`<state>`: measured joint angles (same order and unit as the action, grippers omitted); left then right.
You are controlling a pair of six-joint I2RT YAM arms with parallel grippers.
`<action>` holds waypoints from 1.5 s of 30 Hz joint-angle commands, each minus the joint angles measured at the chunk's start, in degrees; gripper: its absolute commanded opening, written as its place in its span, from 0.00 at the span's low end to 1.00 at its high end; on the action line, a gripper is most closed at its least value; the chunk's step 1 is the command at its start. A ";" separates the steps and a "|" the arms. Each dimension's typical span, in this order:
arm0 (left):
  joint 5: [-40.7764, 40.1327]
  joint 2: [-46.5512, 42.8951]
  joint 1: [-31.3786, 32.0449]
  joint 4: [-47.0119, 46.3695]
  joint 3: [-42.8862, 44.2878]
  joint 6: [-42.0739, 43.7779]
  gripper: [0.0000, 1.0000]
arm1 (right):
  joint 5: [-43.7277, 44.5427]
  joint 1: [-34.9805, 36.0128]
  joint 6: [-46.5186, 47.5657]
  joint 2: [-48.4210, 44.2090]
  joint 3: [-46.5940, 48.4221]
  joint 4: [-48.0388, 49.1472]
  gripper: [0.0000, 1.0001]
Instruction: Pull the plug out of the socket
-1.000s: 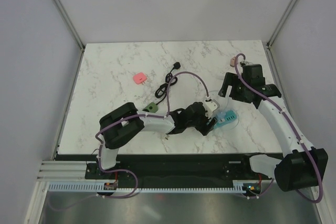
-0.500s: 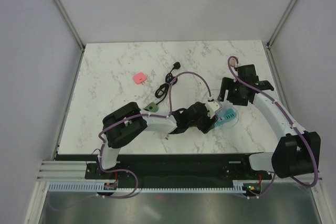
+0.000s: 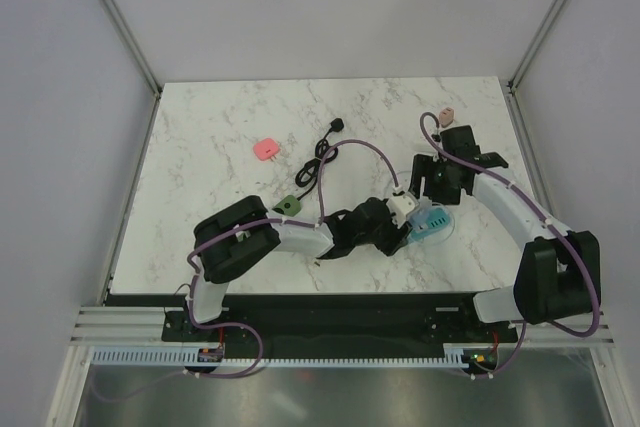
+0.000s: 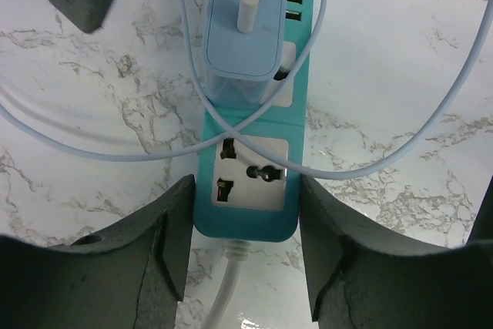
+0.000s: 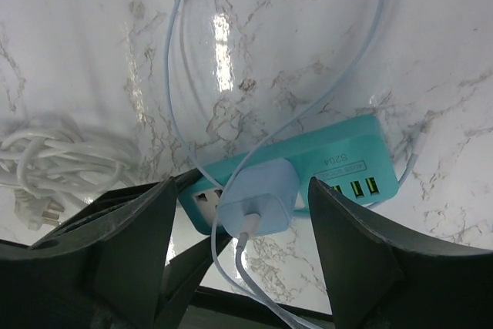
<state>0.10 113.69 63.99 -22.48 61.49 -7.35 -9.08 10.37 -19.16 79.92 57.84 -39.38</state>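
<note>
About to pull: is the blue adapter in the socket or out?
In. Both wrist views show the adapter seated on the teal power strip.

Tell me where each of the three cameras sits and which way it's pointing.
Top external: above and behind the bases, looking down at the table; left arm and right arm show.
Left wrist: on the left arm, looking down at the strip, its fingers against the strip's sides.
Right wrist: on the right arm, looking down at the plug, its fingers either side, apart from it.
Shared: both wrist views show the plug in the strip.
</note>
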 commanded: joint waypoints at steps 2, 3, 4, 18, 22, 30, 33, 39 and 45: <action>-0.71 -2.33 0.09 -2.21 -1.81 1.99 0.02 | -1.12 1.23 2.54 0.85 -2.38 -0.61 0.77; -0.63 -2.59 0.09 -2.65 -2.08 1.99 0.02 | -0.50 1.14 2.63 0.94 -2.82 -0.70 0.77; -0.63 -2.60 0.17 -2.83 -2.43 1.99 0.02 | -0.59 1.14 2.72 1.11 -3.09 -0.62 0.77; -0.63 -2.51 0.09 -3.54 -2.70 1.91 0.02 | 0.29 3.51 -0.44 1.20 -6.25 2.81 0.65; -0.54 -2.60 0.00 -3.54 -2.78 1.99 0.02 | 0.73 4.48 -0.27 2.87 -5.29 2.73 0.66; -0.63 -2.60 0.00 -3.62 -2.96 1.99 0.02 | 6.61 4.92 0.61 3.40 -4.06 1.85 0.66; -0.54 -2.51 0.00 -3.62 -2.87 1.99 0.02 | 7.76 4.92 0.96 3.31 -3.53 1.58 0.66; -0.54 -2.51 0.00 -3.62 -2.78 1.99 0.02 | 7.85 5.54 0.79 3.84 -2.83 1.41 0.62; -0.80 -2.33 0.00 -3.45 -2.61 1.91 0.02 | 8.64 7.47 0.00 5.16 -2.12 1.76 0.51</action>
<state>0.03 112.75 63.99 -24.53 59.40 -7.35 -2.22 17.15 -18.70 83.99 53.28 -39.03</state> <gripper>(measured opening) 0.582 0.568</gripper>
